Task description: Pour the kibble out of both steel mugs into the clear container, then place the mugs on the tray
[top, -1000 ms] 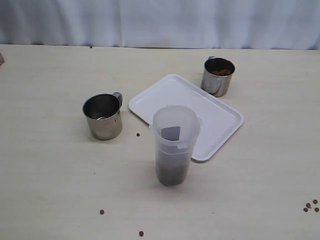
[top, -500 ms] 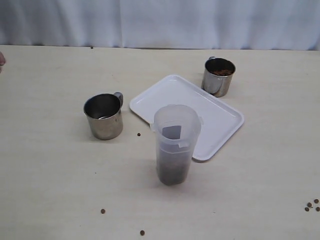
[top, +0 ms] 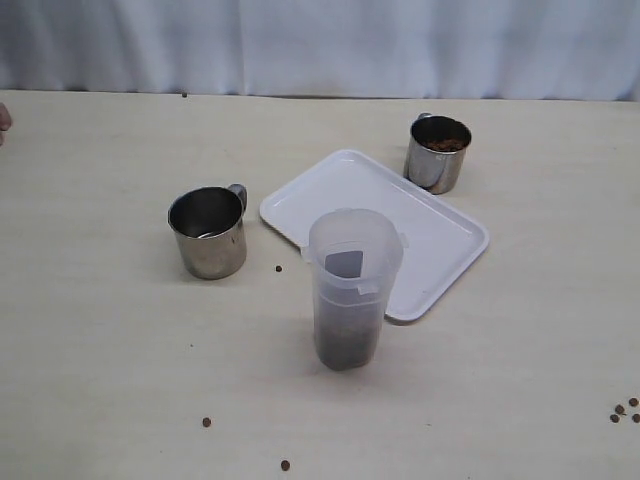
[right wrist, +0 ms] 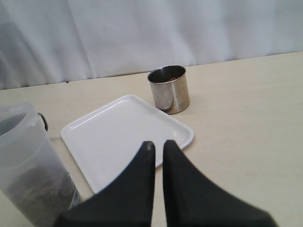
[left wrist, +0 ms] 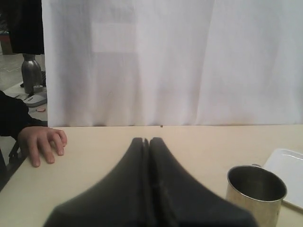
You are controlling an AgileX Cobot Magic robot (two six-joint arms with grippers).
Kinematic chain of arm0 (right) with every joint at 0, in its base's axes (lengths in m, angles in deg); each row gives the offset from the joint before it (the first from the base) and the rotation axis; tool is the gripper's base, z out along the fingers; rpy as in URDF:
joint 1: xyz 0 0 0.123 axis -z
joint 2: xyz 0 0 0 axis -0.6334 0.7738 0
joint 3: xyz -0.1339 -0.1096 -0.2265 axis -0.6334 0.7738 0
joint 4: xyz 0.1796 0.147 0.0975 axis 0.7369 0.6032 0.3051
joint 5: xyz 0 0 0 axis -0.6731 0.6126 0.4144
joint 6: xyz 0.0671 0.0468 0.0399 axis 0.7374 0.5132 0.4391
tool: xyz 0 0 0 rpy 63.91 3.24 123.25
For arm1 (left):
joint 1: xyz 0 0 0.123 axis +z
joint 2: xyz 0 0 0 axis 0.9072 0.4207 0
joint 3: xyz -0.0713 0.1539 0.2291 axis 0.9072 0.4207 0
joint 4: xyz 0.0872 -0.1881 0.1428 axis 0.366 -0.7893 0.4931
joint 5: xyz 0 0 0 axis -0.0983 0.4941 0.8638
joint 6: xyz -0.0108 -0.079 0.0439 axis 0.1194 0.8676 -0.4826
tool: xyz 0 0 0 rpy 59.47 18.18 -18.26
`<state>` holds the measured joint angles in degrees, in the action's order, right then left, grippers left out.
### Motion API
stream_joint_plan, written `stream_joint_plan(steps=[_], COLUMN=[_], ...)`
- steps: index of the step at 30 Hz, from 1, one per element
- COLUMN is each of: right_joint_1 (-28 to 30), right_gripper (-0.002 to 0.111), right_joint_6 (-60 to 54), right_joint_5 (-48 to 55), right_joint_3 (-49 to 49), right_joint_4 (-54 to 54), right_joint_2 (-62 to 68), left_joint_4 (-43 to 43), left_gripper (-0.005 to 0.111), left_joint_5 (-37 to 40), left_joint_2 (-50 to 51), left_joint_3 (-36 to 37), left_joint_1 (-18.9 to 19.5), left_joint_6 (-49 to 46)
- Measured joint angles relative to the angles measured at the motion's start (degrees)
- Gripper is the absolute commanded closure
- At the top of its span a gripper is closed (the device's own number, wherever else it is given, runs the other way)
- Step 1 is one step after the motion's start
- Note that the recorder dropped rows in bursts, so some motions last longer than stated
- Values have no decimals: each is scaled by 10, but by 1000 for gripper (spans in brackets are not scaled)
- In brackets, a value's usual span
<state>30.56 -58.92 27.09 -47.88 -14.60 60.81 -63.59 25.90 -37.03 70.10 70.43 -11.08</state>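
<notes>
Two steel mugs stand upright on the table. The left steel mug (top: 208,232) (left wrist: 255,191) shows a shiny bottom. Brown kibble (top: 441,144) fills the right steel mug (top: 437,153) (right wrist: 169,90), just beyond the tray's far edge. The white tray (top: 440,240) (right wrist: 118,137) lies bare between them. In front of it stands the clear container (top: 353,288) (right wrist: 28,165) with dark kibble (top: 345,345) in its bottom. My left gripper (left wrist: 146,140) is shut and holds nothing, with the left mug beside it. My right gripper (right wrist: 157,143) is shut and holds nothing, well short of the tray. Neither gripper shows in the exterior view.
Loose pellets (top: 278,268) lie near the left mug, more pellets (top: 206,422) toward the front edge, and a small cluster of pellets (top: 625,410) at the front right. A person's hand (left wrist: 42,144) rests on the table's left edge. A white curtain (top: 320,45) hangs behind.
</notes>
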Motion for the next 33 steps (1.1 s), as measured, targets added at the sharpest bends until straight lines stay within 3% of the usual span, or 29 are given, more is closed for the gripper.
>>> stream_joint_plan(steps=[33], right_joint_1=[0], right_gripper=[103], right_joint_6=[0], right_joint_5=[-3], right_joint_3=[0], right_joint_4=[0], right_joint_2=[0], left_joint_4=[22], left_gripper=[107], left_joint_5=[20], left_joint_2=[0], left_joint_3=[0], left_joint_1=[0], left_joint_6=[0])
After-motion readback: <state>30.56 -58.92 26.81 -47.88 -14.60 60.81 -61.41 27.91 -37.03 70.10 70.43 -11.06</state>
